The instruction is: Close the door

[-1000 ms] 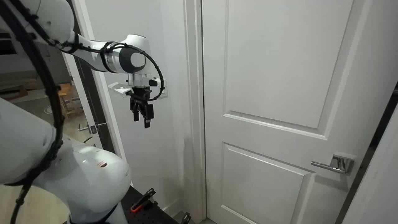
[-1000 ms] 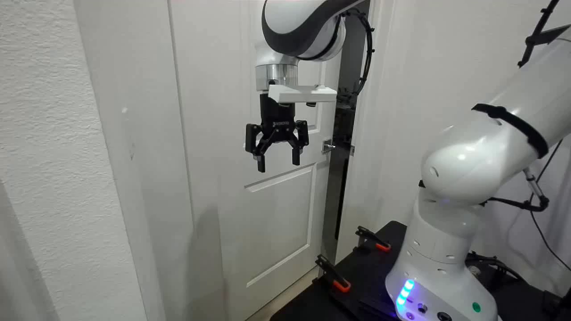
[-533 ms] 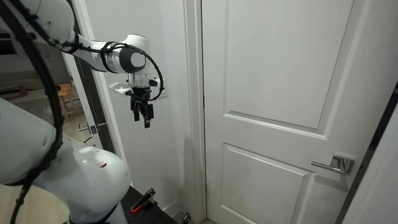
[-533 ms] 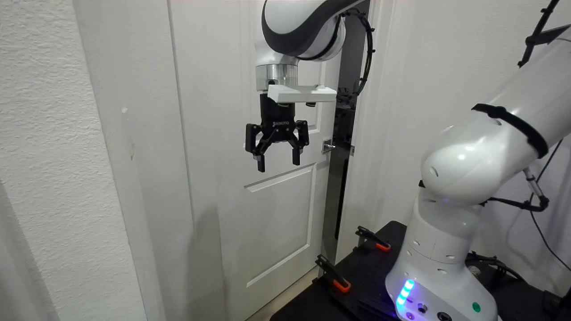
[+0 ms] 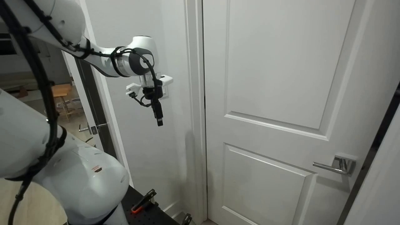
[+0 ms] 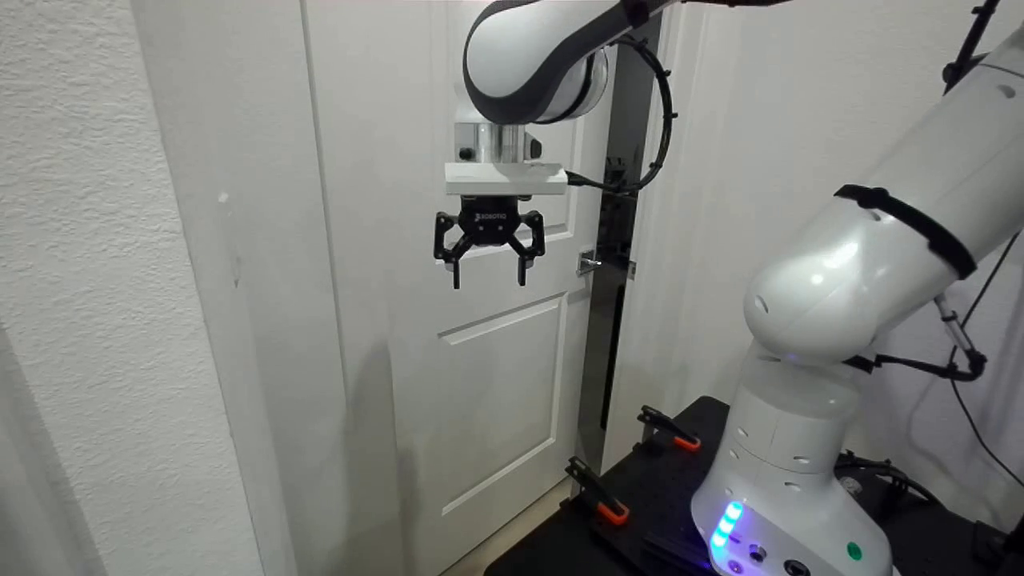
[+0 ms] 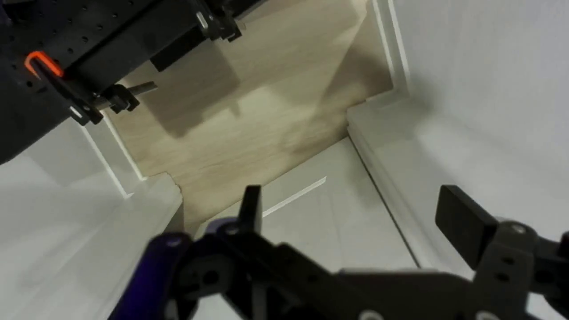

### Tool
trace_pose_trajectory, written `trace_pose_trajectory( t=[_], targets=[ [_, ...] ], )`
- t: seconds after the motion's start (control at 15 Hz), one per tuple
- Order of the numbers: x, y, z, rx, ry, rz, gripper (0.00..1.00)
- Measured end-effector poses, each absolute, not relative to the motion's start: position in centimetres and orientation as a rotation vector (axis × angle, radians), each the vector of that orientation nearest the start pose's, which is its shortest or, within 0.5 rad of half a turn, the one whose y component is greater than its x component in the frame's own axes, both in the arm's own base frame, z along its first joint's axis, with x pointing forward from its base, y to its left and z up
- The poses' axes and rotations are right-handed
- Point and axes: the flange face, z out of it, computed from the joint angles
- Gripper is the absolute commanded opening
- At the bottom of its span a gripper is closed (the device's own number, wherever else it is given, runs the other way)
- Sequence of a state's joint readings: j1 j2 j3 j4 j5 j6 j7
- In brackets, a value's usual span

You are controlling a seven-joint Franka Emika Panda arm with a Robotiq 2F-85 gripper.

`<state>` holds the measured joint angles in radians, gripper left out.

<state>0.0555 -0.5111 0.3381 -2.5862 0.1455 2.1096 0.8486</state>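
Running this one remotely, I've got my gripper (image 6: 490, 276) pointing down and spread wide, out past the edge of the table (image 6: 664, 480), and the door (image 6: 504, 408) sits ajar across a strip of floor (image 7: 253, 106) from that table.

In an exterior view the door (image 5: 278, 93) is faced from near and above, at three o'clock, the arm (image 5: 90, 181) close by from eight to ten. In an exterior view the door is looked down on past a wall (image 6: 88, 264) at nine, with the base (image 6: 788, 488) at four. Door, arm, gripper (image 6: 489, 282) and table (image 6: 660, 488) are shared by both exterior views. In the wrist view the floor (image 7: 266, 115) is viewed from above, the gripper seen closest, at six, the table at ten.
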Motion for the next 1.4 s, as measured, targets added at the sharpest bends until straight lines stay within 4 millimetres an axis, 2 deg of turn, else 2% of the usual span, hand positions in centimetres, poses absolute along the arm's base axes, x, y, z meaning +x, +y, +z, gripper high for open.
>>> trace_pose_trajectory(
  t=[0.4, 0.87, 1.13, 1.4],
  targets=[
    [39.0, 12.2, 41.2, -2.948, 1.388, -0.213, 1.0],
    [43.1, 6.8, 40.3, -2.711, 1.954, -0.379, 1.0],
    [45.1, 3.3, 39.1, -2.605, 2.149, -0.417, 1.0],
    [46.7, -1.0, 38.0, -2.546, 2.269, -0.417, 1.0]
  ],
)
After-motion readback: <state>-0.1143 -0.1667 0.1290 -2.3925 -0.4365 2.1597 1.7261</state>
